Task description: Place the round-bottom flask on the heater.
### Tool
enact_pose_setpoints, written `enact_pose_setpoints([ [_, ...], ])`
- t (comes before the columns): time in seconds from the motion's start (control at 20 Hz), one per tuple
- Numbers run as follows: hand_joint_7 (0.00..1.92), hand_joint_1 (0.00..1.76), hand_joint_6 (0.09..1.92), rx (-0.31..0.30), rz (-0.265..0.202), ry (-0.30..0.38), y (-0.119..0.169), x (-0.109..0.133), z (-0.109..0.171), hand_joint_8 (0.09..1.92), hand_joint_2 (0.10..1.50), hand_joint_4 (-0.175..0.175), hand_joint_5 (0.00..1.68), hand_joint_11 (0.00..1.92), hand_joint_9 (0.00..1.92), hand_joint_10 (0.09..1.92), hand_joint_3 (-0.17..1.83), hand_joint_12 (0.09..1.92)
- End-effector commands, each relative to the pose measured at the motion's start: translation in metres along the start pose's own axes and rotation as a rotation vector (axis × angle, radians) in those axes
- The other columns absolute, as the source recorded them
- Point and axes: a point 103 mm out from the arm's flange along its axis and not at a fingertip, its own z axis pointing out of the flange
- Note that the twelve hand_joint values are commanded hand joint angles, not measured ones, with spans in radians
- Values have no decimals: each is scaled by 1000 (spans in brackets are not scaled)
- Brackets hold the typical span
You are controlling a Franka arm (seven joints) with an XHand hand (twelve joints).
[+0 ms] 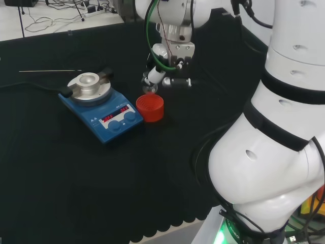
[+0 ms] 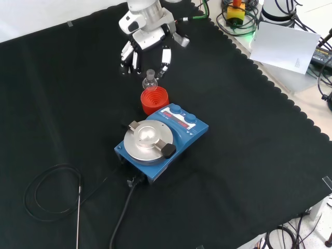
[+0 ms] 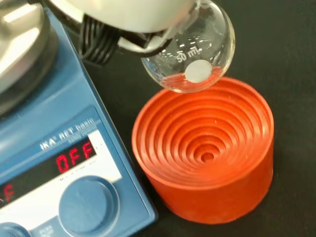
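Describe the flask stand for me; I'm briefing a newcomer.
Find the blue heater mid-cloth. In the front view, the stand sits beside its far, knobbed end: a red ribbed ring, under the clear flask. Nothing else nearby is red but the heater's display.

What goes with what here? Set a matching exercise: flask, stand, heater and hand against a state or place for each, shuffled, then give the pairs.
Things:
1. flask
2. stand
3. heater
4. hand

States:
A. blue, its display red
B. clear, lifted just above the red ring
C. red, ribbed, with nothing in it
D. fingers curled at the flask's neck

Pairs: 1-B, 2-C, 3-A, 4-D
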Motion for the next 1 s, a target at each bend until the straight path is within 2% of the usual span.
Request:
enact_pose_setpoints([
  [0.05, 370, 1139, 879, -19, -12, -11, -8, 15, -25, 656, 633, 32, 1190, 478, 676, 562, 784, 1296],
  [0.5, 371, 1140, 882, -44, -70, -34, 8, 54, -55, 657, 630, 27, 1190, 478, 677, 562, 789, 1297],
  [1.0, 373, 1141, 886, 5, -188, -53, 45, 130, -58, 658, 628, 22, 1189, 479, 677, 562, 795, 1297],
])
